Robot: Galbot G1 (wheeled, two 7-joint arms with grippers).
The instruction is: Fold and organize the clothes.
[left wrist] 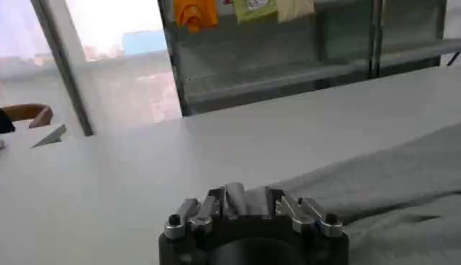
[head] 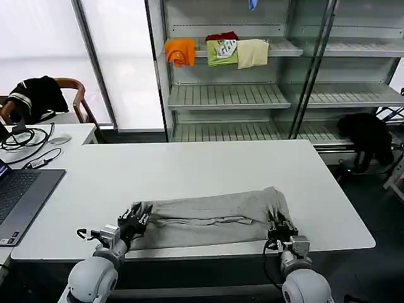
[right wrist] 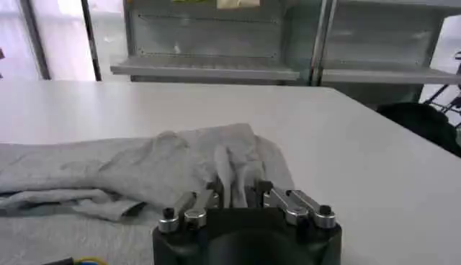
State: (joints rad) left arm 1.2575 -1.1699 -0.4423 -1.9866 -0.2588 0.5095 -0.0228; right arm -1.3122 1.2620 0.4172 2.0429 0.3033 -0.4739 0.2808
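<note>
My left end effector (head: 134, 221) sits at the near left end of the light grey cotton T-shirt (head: 211, 218), its fingers pinched shut on a fold of the fabric; in the left wrist view a ridge of cloth stands up between the closed fingers (left wrist: 234, 204). My right end effector (head: 278, 223) is at the opposite, near right end, likewise clamped on a bunched edge of the same shirt, which rises in a pleat just ahead of its fingers (right wrist: 229, 189).

Between the two end effectors the shirt lies as a long, partly folded band along the near edge of the white bench (head: 189, 165), stretched from one grip to the other. I judge that I hold both ends so I can keep the cloth taut and lift or turn the near edge evenly for the next fold.

Far beyond both end effectors, past the bench, a metal shelf (head: 227, 95) carries folded orange, green and cream shirts (head: 218, 52).
</note>
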